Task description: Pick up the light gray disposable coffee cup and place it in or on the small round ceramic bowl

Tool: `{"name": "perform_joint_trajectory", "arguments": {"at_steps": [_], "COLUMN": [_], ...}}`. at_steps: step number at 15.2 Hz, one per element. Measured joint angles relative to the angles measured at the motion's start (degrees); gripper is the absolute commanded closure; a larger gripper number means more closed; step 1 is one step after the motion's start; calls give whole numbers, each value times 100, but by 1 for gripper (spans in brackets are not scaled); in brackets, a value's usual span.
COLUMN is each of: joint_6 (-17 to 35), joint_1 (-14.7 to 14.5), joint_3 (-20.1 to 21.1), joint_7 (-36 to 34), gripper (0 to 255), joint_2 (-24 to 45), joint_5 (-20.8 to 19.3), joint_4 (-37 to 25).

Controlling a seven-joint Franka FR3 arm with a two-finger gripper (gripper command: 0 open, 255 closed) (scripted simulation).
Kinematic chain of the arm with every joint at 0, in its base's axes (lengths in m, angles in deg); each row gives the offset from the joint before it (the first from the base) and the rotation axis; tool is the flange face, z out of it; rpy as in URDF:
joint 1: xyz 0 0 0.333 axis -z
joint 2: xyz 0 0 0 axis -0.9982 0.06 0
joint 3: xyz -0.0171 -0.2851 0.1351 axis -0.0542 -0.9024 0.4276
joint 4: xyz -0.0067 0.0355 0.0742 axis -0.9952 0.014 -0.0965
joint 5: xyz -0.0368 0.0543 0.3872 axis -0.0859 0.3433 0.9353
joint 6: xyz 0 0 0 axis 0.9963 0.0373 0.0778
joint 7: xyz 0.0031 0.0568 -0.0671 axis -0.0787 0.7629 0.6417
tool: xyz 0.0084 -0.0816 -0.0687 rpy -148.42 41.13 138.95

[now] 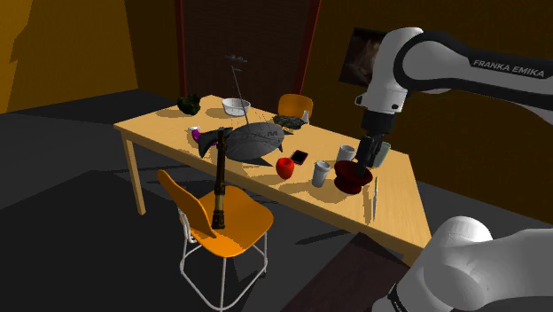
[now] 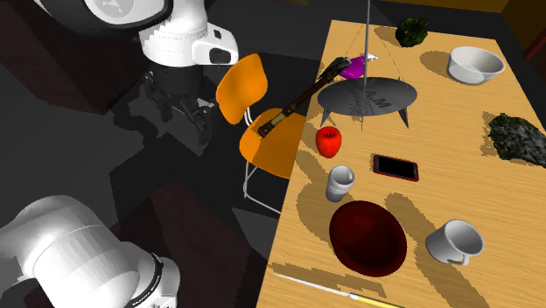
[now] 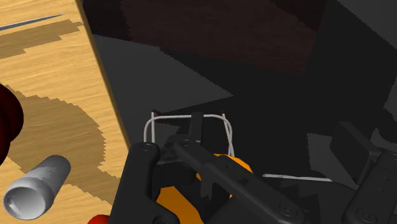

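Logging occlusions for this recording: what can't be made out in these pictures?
Dark red bowl: wrist view, cut off by the picture's edge.
Knife: second exterior view, handle cut by the bottom edge.
Mug: shoulder view, partly behind the gripper.

Wood-grain table top [image 2: 455, 122], matt. Smooth, matt grey cup [image 2: 340, 183]. Smooth orange chair seat [image 1: 221, 217] on thin white wire legs [image 3: 172, 116]. Glossy black phone face [image 2: 395, 166].
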Motion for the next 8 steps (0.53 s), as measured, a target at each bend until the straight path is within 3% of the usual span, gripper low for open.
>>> {"name": "perform_joint_trajectory", "arguments": {"at_steps": [2,8], "joint_6": [71,928], "joint_1": [16,110], "joint_3": [-56,-538], "joint_7": [74,753], "gripper": [0,0], "joint_2": [34,669], "joint_5": [-49,-411], "joint_4": [35,173]}}
